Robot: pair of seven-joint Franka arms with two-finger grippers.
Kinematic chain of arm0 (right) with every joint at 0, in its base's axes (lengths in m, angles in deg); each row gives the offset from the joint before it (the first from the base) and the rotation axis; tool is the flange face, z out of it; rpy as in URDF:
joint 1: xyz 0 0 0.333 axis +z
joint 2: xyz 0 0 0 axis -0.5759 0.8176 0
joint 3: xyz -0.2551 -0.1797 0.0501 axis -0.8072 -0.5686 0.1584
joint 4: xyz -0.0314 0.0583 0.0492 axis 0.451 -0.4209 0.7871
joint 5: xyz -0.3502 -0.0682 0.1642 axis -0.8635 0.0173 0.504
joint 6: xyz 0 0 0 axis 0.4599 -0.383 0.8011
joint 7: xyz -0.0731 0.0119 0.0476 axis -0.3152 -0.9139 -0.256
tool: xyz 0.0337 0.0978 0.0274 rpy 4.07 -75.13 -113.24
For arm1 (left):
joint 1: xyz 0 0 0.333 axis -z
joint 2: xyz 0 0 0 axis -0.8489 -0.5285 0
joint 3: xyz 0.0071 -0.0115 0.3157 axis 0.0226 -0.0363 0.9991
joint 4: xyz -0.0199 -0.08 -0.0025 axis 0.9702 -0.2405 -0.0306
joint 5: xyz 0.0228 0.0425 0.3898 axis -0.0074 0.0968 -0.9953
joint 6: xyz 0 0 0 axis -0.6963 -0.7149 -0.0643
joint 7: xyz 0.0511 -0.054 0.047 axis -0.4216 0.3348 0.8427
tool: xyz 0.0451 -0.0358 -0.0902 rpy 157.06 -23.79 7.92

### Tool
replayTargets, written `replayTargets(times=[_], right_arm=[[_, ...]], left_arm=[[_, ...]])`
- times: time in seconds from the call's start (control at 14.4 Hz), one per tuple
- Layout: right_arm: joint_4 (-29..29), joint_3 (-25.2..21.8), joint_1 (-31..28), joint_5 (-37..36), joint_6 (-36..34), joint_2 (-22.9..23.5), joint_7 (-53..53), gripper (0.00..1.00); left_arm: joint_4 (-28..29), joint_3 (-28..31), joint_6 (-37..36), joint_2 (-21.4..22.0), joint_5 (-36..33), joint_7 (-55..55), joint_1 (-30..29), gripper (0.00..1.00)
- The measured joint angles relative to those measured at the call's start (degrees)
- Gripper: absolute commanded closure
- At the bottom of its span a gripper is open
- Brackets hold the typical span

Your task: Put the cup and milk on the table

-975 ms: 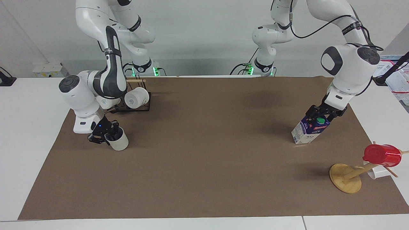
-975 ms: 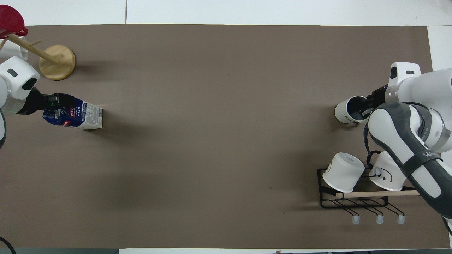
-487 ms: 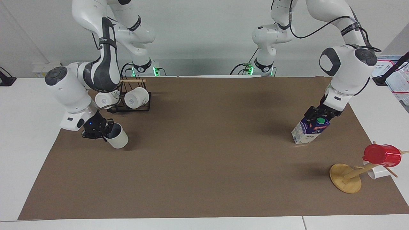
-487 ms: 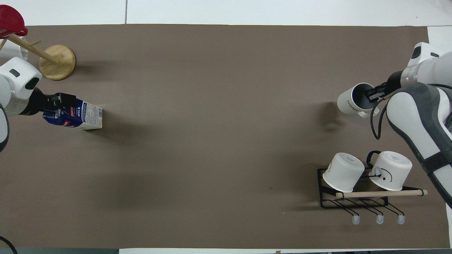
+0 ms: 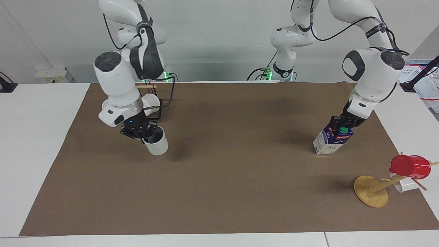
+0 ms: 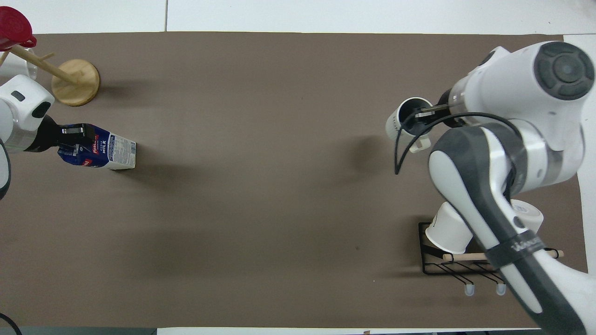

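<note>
My right gripper (image 5: pixel 145 134) is shut on the rim of the pale grey-beige cup (image 5: pixel 156 145), one finger inside it. It holds the cup tilted in the air over the brown sheet (image 5: pixel 240 178), beside the mug rack; the overhead view shows the cup (image 6: pixel 406 122) and this gripper (image 6: pixel 423 115) too. My left gripper (image 5: pixel 339 123) is closing on the top of the milk (image 5: pixel 330 141) by its green cap. The carton stands upright on the sheet, toward the left arm's end of the table (image 5: pixel 34 144). It also shows in the overhead view (image 6: pixel 109 151), as does this gripper (image 6: pixel 71 138).
A black wire rack (image 6: pixel 447 269) with two white mugs (image 6: pixel 448 231) stands near the right arm's base. A wooden mug tree (image 5: pixel 371 191) carrying a red cup (image 5: pixel 410 166) and a white cup (image 5: pixel 406 187) stands farther from the robots than the milk.
My right arm lifted the cup and swung it from the sheet's edge toward the table's middle. The left gripper and the milk have barely moved.
</note>
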Motion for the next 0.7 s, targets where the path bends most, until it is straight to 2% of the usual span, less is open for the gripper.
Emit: replayTargets(times=[0.35, 0.7], right_arm=[[0.0, 0.03, 9.05, -0.23, 2.47, 2.18, -16.43, 1.0], [0.0, 0.02, 15.35, -4.32, 3.76, 6.01, -25.0, 1.0]], left_arm=[[-0.9, 0.0, -0.84, 1.7, -0.01, -0.01, 0.0, 1.0], [-6.64, -0.12, -7.61, 2.39, -0.42, -0.05, 0.11, 1.0]])
